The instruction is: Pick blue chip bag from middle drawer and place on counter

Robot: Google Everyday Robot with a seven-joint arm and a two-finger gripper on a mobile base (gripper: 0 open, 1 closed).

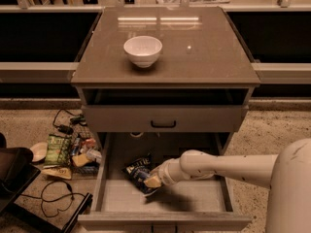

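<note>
Grasping step in hand: pincer (152, 180) sits on blue chip bag (136, 169) in middle drawer (194, 199) — grip can't tell. Next: lift clear, onto bench (209, 57).

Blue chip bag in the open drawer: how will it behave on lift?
Probably floppy: the blue chip bag looks crinkled. Likely light, being a thin bag, with the gripper at its near edge in the middle drawer. Its shiny-looking film may slip.

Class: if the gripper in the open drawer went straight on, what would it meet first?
Probably the blue chip bag, right ahead of the gripper in the middle drawer; contact is unclear.
</note>
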